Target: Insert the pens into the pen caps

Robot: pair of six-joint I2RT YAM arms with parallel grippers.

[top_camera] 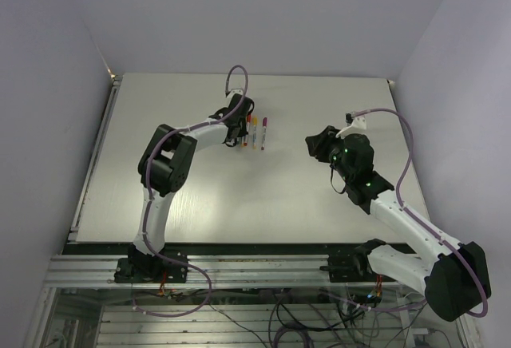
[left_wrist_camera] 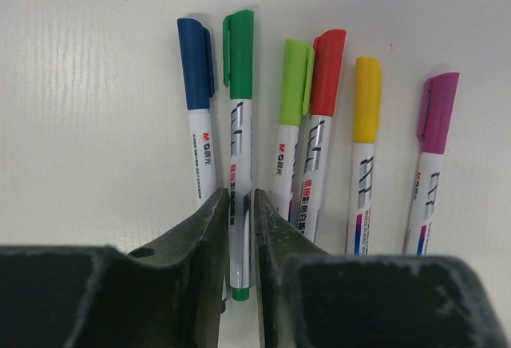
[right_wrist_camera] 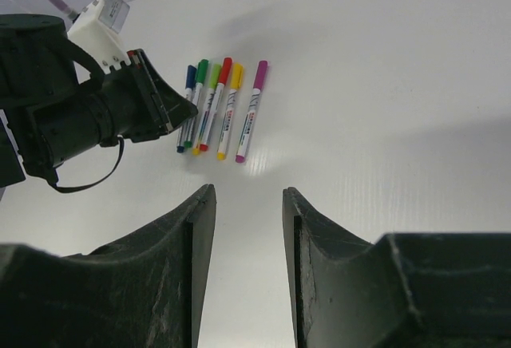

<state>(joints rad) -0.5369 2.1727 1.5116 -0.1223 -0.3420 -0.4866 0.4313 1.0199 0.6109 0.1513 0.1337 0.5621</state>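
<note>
Left hand (left_wrist_camera: 240,204): astride green-capped white plastic pen (left_wrist_camera: 238,124); cannot tell if clamped.
Right hand (right_wrist_camera: 248,192): apart, empty.
Risk: fingers knock blue-capped pen (left_wrist_camera: 198,85) just beside.

Bright, even light falls from above. The white table (top_camera: 279,204) carries a pale sheen just beyond the right fingers (right_wrist_camera: 180,260), and a broader one in the top view. Shadows are soft and faint. The left fingers (left_wrist_camera: 200,252) are dark and slightly blurred up close, while the green pen (left_wrist_camera: 238,124) between them is crisp, its print legible.
</note>
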